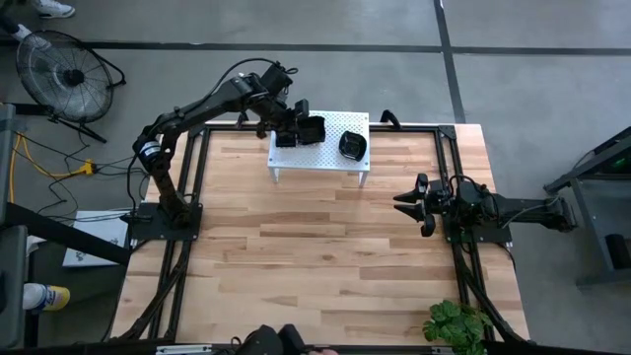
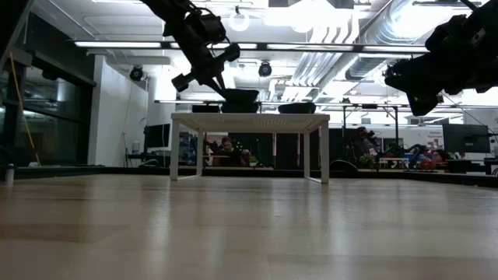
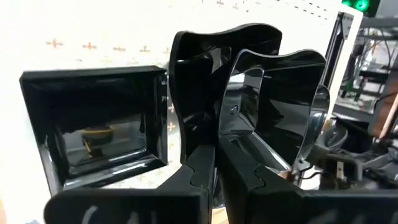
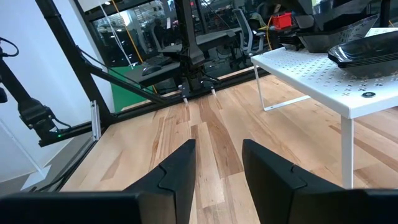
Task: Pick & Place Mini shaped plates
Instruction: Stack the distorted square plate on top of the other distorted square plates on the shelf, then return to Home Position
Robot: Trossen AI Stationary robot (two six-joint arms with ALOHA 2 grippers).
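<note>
The white perforated stand (image 1: 330, 158) is at the table's far middle. On it lie a square black mini plate (image 3: 93, 124) and a rounder one (image 1: 353, 146). My left gripper (image 1: 299, 125) reaches over the stand's left part and is shut on a wavy-rimmed black plate (image 3: 261, 93), which the low view shows at the stand's top (image 2: 240, 99). My right gripper (image 1: 412, 203) waits open over the table's right side, clear of the stand. My left gripper pinches the wavy-rimmed plate's side wall (image 3: 219, 127) between its two shut fingers, one on the glossy inner face and one on the outer. The fingers slant down from the table's left. The plate is roughly level. I cannot tell whether its underside touches the stand.
Bare wooden table lies in front of the stand and between the arms. A black frame runs along the table's edges (image 1: 449, 158). A green plant (image 1: 455, 323) stands at the near right corner.
</note>
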